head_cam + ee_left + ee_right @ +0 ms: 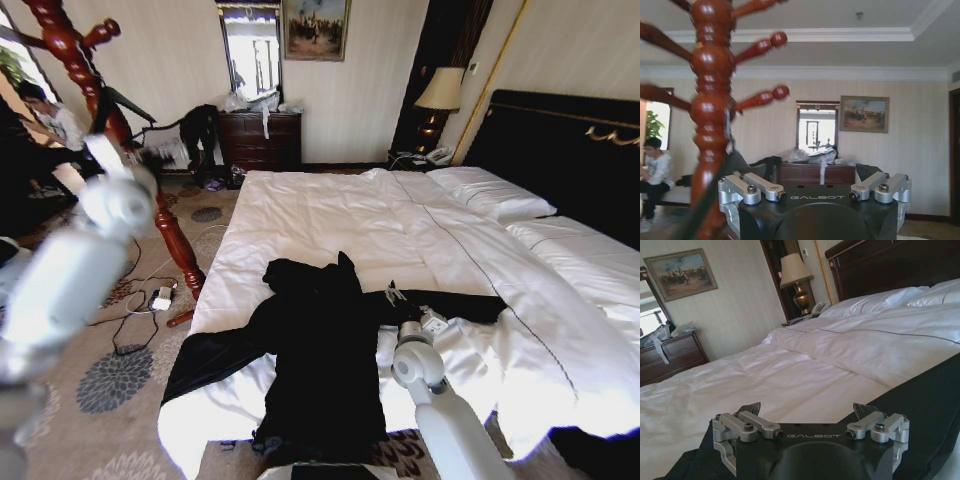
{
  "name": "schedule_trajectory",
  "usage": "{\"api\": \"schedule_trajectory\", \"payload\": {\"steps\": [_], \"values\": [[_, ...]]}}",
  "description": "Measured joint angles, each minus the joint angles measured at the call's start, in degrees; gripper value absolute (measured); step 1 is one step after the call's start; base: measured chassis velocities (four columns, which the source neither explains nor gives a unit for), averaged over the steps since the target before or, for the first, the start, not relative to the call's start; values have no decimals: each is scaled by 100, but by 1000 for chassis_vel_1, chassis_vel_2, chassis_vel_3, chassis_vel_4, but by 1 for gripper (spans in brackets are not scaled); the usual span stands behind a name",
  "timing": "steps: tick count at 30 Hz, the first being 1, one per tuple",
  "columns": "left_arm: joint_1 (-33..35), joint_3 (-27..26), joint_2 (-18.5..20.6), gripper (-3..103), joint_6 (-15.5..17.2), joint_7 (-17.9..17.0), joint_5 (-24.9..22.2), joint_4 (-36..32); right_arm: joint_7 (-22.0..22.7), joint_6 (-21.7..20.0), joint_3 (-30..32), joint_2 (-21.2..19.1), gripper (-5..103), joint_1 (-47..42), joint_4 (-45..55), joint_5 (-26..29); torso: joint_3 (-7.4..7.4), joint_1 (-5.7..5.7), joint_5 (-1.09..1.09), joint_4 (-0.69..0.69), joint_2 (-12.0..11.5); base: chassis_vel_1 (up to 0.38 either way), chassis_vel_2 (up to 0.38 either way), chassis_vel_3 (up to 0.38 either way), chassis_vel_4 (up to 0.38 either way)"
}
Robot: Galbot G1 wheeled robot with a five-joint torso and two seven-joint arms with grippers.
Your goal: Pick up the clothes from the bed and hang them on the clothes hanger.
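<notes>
Farther from the head camera, the right gripper rests released, fingers spread, low over the clothes: one long black garment spread flat across the foot of the bed, sleeves flung outward over white linen. Off to the left, the left gripper, also released, is raised beside the clothes hanger.

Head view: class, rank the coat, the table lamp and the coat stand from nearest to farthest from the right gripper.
1. Coat: on the bed, under the right gripper.
2. Coat stand: on the floor, left of the bed.
3. Table lamp: by the headboard, far wall.
</notes>
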Motion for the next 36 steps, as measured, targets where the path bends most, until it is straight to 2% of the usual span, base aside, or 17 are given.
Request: {"api": "schedule_trajectory", "payload": {"steps": [1, 3, 5, 8, 10, 14, 19, 23, 25, 26, 28, 31, 33, 36], "values": [[0, 0, 0, 100, 0, 0, 0, 0, 0, 0, 0, 0, 100, 0, 0, 0, 0, 0, 0, 0, 0, 0, 0, 0, 0], [-489, 190, 46, 100, 368, -239, -233, 313, -54, 47, 38, 41, 100, 88, -229, -33, 0, -2, -5, -3, 0, 0, 0, 0, 0], [-759, 298, 59, 100, 560, -319, -329, 711, -244, 227, 52, 53, 100, 172, -523, -203, 0, -1, -5, -2, 0, 0, 0, 0, 0], [-904, 380, 51, 100, 622, -289, -343, 1090, -396, 372, 27, 30, 100, 238, -733, -318, 0, 0, -7, -1, 0, 0, 0, 0, 0], [-1033, 479, -34, 100, 638, -153, -306, 1751, -614, 511, -64, -20, 100, 409, -1101, -458, 0, -1, -7, -4, 0, 0, 0, 0, 0], [-1043, 490, -153, 100, 634, -53, -286, 2265, -762, 566, -142, 11, 100, 679, -1491, -520, 2, 2, -9, -3, -1, 0, 0, 0, 0], [-1019, 464, -235, 100, 666, -50, -273, 2481, -777, 525, -224, 47, 100, 763, -1429, -451, 2, 0, -6, -4, 0, 0, 0, 0, 0], [-1082, 525, -263, 100, 774, -162, -328, 2564, -769, 486, -244, 24, 100, 713, -1277, -437, 1, 0, -6, -3, -1, 0, 0, 0, 0], [-1178, 652, -278, 101, 931, -321, -537, 2614, -741, 452, -231, -29, 100, 649, -1104, -396, 1, 0, -6, -5, 0, 0, 0, 0, 0], [-1219, 701, -278, 97, 982, -371, -618, 2623, -717, 429, -219, -55, 100, 625, -1038, -367, 1, 0, -6, -5, -1, 0, 0, 0, 0], [-1265, 757, -277, 97, 1022, -389, -702, 2634, -699, 409, -211, -78, 100, 608, -979, -337, 1, 1, -6, -5, 0, 0, 0, 0, 0], [-1457, 973, -280, 81, 1094, -403, -958, 2673, -622, 330, -158, -150, 100, 542, -710, -155, 1, 0, -6, -4, 0, 0, 0, 0, 0], [-1484, 995, -285, 81, 1101, -404, -989, 2673, -612, 320, -147, -161, 100, 530, -648, -101, 1, 0, -5, -4, 0, 0, 0, 0, 0], [-1553, 1022, -293, 65, 1167, -580, -1222, 2577, -542, 260, -123, -186, 100, 470, -408, 120, 1, 0, -5, -4, 0, 0, 0, 0, 0]]}}
